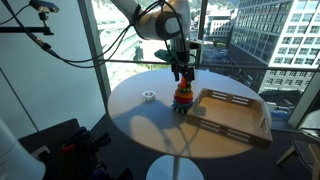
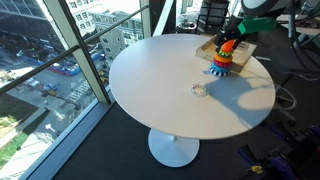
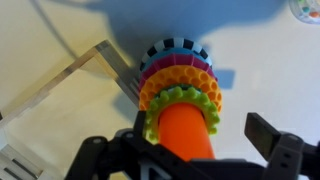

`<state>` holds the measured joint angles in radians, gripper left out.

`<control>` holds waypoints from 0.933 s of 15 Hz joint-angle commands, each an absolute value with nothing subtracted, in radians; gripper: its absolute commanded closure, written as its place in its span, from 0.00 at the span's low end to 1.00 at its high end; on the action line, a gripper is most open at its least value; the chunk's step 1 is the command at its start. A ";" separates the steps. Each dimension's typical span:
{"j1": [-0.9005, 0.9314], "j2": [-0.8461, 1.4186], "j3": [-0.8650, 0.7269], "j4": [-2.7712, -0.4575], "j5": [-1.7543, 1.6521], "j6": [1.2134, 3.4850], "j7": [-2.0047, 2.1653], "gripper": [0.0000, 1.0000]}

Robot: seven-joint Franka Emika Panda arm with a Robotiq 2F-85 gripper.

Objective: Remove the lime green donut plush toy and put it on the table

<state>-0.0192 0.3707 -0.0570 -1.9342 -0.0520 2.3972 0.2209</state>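
The lime green donut plush toy (image 3: 181, 104) is the top ring of a stacking toy, threaded on its orange peg (image 3: 186, 138). Below it are orange, red and blue rings. The stack stands on the round white table (image 3: 262, 75) next to the wooden tray. My gripper (image 3: 199, 134) is open directly above the stack, one finger on each side of the peg and green ring, holding nothing. In both exterior views the gripper (image 1: 182, 74) (image 2: 232, 38) hangs just over the stack (image 1: 183, 99) (image 2: 222, 63); the green ring shows only faintly there.
A wooden tray with raised sides (image 1: 236, 113) (image 3: 58, 88) lies right beside the stack. A small white ring (image 1: 148, 96) (image 2: 199, 90) lies apart on the table (image 1: 150, 128) (image 2: 150, 85). Windows and the table's edge lie beyond.
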 commanded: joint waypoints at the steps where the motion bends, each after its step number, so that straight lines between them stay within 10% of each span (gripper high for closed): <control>1: -0.005 0.386 -0.074 -1.909 -0.059 2.398 0.248 0.00; 14: 0.008 0.351 -0.100 -1.944 -0.078 2.385 0.315 0.00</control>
<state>-0.0123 0.3699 -0.0780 -1.9347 -0.0521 2.3971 0.2738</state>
